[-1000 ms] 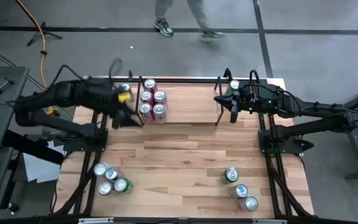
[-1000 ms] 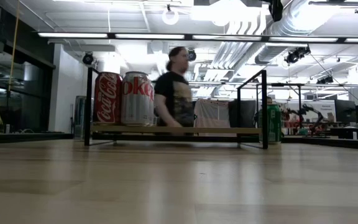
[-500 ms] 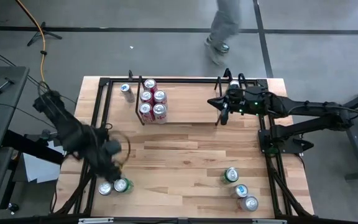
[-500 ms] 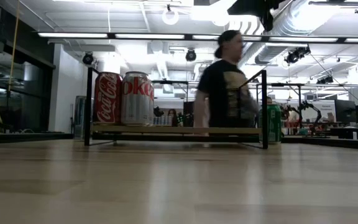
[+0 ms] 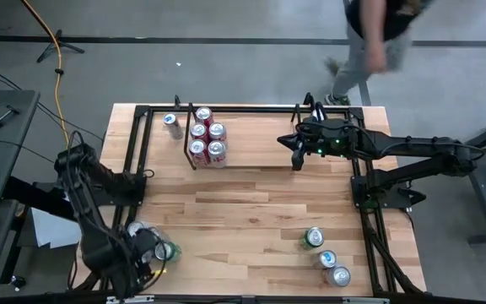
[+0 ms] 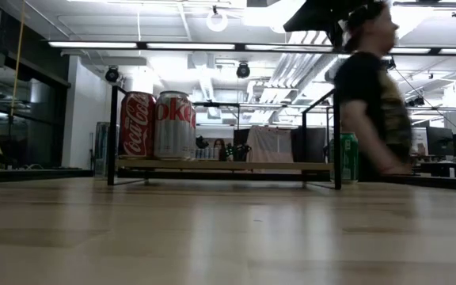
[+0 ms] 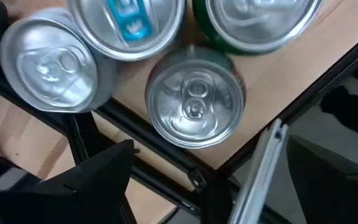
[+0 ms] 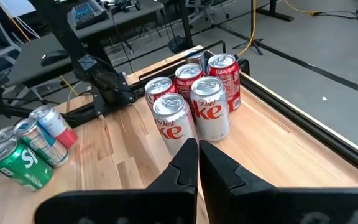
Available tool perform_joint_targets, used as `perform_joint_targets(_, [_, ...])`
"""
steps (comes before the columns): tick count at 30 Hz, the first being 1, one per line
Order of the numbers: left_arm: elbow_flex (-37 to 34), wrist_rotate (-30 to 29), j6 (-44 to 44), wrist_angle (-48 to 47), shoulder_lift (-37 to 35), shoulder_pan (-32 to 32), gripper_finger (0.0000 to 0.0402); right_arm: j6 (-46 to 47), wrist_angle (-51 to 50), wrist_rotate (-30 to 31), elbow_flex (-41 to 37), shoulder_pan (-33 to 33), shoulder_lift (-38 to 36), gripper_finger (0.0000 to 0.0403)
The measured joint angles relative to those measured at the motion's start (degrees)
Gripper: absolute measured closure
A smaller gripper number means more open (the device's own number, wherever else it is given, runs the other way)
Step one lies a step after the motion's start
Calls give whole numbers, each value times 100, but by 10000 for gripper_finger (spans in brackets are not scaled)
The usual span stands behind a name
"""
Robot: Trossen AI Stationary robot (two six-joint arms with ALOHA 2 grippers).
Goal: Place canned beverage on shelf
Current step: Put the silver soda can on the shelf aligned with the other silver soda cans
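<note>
Wooden table, left fingers wide apart above cans, right fingers closed, empty.

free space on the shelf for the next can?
Shelf: bare wood from the five cans at its left end across to the shut right pincer. Crowded: table's front-left corner cans, under the open left pincer.
</note>
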Motion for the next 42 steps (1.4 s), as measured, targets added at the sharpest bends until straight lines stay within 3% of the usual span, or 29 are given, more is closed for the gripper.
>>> perform_joint_targets(10, [0, -540, 48, -13, 518, -145, 62, 17, -1, -1, 0, 0, 0, 402])
perform_joint_targets(19, [-167, -538, 23, 144, 722, -126, 71, 20, 0, 0, 0, 0, 0, 402])
perform_joint_targets(23, [-170, -536, -24, 132, 744, -118, 110, 20, 0, 0, 0, 0, 0, 402])
perform_joint_targets(30, [-169, -486, -105, 154, 647, -88, 245, 18, 0, 0, 0, 0, 0, 402])
perform_joint_targets(35, [-170, -145, 371, 239, 89, -30, 249, -18, 0, 0, 0, 0, 0, 402])
perform_joint_targets(42, [200, -46, 832, 529, -1455, 306, 249, -26, 0, 2, 0, 0, 0, 402])
